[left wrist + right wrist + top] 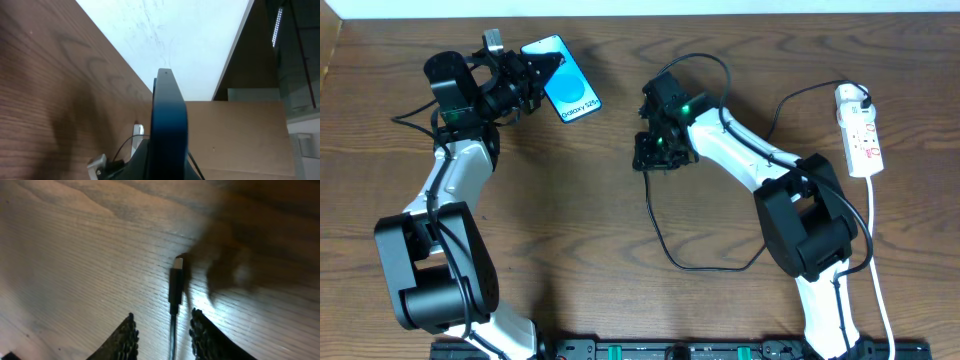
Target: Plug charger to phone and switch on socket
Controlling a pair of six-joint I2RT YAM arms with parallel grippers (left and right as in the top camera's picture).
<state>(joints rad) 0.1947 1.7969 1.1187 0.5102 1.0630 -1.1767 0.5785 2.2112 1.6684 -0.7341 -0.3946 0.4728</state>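
My left gripper [536,69] is shut on the phone [563,88], holding it at the back left with its light blue "Galaxy S25" screen showing. In the left wrist view the phone [170,120] shows edge-on, standing up between the fingers. My right gripper [656,152] is open and low over the table. In the right wrist view its fingers [161,319] straddle the charger cable, with the connector tip [176,280] lying on the wood just ahead. The black charger cable [660,235] loops across the table to the socket [861,135], a white power strip at the right.
The strip's white cord [876,260] runs down towards the front edge at the right. The black cable's loop [720,266] lies in front of the right arm. A white wall edge borders the table at the back.
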